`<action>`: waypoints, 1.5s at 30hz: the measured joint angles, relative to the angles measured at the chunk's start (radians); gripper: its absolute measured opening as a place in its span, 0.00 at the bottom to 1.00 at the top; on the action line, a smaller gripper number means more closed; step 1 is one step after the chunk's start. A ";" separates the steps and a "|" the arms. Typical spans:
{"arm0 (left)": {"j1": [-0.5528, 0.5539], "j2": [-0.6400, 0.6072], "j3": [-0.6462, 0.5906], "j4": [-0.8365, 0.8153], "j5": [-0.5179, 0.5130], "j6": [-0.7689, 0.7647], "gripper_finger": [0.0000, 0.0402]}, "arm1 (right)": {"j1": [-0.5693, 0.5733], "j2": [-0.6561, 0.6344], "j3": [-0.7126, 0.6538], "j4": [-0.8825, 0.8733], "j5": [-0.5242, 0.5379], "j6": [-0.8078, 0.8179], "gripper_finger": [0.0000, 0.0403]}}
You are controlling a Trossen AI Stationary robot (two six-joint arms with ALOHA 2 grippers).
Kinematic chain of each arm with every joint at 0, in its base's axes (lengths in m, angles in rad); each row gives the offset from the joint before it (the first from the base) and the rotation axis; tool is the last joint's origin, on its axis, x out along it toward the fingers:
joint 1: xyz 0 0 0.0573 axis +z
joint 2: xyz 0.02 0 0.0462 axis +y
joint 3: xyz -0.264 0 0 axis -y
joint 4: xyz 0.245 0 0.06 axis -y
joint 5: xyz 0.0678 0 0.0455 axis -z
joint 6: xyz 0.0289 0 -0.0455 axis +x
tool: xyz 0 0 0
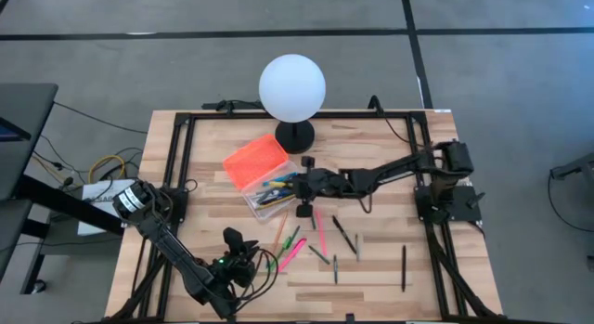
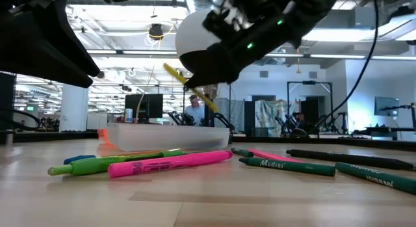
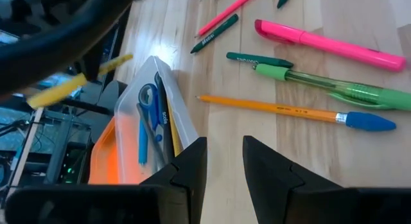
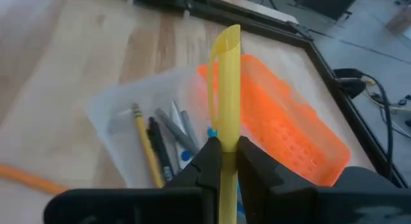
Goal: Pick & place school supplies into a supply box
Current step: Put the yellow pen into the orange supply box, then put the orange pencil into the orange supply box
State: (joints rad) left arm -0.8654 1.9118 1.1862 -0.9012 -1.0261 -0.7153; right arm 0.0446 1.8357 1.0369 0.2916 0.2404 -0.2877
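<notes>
The supply box, a clear body [image 1: 272, 196] with an orange lid [image 1: 254, 161] lying open beside it, rests flat on the table's middle and holds scissors [image 3: 149, 102] and several pens. My right gripper [image 4: 225, 153] is over the box, shut on a yellow pen [image 4: 226, 89]. Loose supplies lie on the wood on the near side of the box: a pink highlighter [image 3: 327, 41], a green pen [image 3: 324, 88], an orange pencil [image 3: 276, 108] and dark pens [image 1: 344, 233]. My left gripper [image 3: 225, 161] hovers open near the front left, with nothing between its fingers. My right gripper pinches the yellow pen's shaft [image 4: 226, 142] between its two fingers, away from the clipped end [image 4: 226, 38]. The pen lies across the fingers and sticks out on both sides of them. It hangs slanted [image 2: 190, 82], lifted clear above the clear body of the box.
A white globe lamp [image 1: 292, 86] on a black foot [image 1: 295, 136] stands just behind the box. Black frame rails [image 1: 182, 166] run along the table's edges. Bare wood lies at the front right around a lone black pen [image 1: 404, 266].
</notes>
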 joint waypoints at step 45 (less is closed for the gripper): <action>0.012 0.000 0.000 0.015 0.072 -0.137 0.24 | 0.079 0.023 0.117 -0.189 0.079 -0.219 0.32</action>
State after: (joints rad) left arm -0.8533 1.9118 1.1866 -0.8860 -0.9539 -0.8527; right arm 0.1239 1.8590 1.1540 0.1028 0.3194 -0.5067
